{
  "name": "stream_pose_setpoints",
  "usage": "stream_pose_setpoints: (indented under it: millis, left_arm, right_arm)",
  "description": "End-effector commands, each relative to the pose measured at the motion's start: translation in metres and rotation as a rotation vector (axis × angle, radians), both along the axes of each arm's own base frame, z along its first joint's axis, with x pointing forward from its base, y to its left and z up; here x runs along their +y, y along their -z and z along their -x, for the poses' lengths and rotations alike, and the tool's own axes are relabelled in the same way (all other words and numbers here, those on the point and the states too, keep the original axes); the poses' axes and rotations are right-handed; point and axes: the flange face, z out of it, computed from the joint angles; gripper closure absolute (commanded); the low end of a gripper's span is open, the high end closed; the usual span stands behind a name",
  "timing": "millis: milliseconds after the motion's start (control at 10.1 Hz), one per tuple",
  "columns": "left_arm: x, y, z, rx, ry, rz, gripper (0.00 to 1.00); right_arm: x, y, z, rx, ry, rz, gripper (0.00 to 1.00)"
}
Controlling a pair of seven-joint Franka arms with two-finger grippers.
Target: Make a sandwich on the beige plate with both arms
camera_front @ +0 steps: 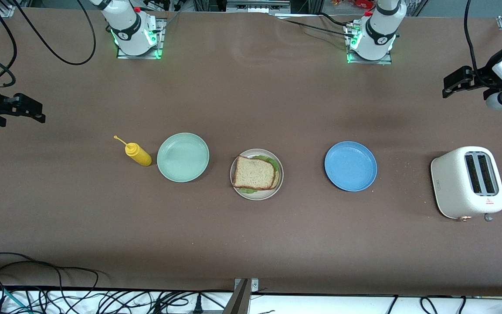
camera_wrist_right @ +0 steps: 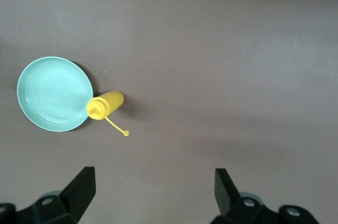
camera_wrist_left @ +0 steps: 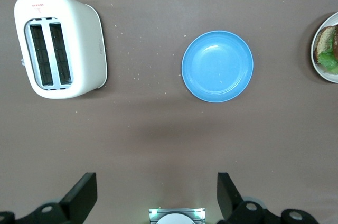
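The sandwich (camera_front: 254, 173) lies on the beige plate (camera_front: 266, 194) in the middle of the table. A tan bread slice is on top, and green lettuce (camera_front: 269, 159) shows at its edges. In the left wrist view only an edge of the sandwich (camera_wrist_left: 327, 49) and the beige plate (camera_wrist_left: 321, 74) shows. My left gripper (camera_front: 451, 85) (camera_wrist_left: 157, 187) hangs open and empty over bare table at the left arm's end. My right gripper (camera_front: 33, 111) (camera_wrist_right: 153, 182) hangs open and empty over bare table at the right arm's end. Both arms wait apart from the plate.
A blue plate (camera_front: 350, 166) (camera_wrist_left: 217, 66) sits beside the beige plate toward the left arm's end, with a white toaster (camera_front: 467, 182) (camera_wrist_left: 60, 44) past it. A mint-green plate (camera_front: 183, 157) (camera_wrist_right: 53, 93) and a yellow squeeze bottle (camera_front: 137, 154) (camera_wrist_right: 105, 104) sit toward the right arm's end.
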Motion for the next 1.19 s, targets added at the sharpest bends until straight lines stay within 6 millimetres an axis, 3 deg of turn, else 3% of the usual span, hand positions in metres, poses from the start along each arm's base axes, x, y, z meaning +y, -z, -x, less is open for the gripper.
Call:
stream_pose_setpoints:
  millis: [0, 495, 1089]
  left_arm:
    - [0.000, 0.009, 0.008, 0.017, 0.018, -0.009, 0.00]
    - [0.016, 0.014, -0.001, 0.026, -0.023, 0.052, 0.00]
    - [0.017, 0.014, -0.002, 0.023, -0.028, 0.051, 0.00]
  right_arm:
    - [0.003, -0.006, 0.003, 0.015, -0.003, 0.013, 0.00]
    - [0.002, -0.007, 0.027, 0.013, 0.013, 0.011, 0.00]
    - [0.001, -0.008, 0.020, 0.013, 0.004, 0.014, 0.00]
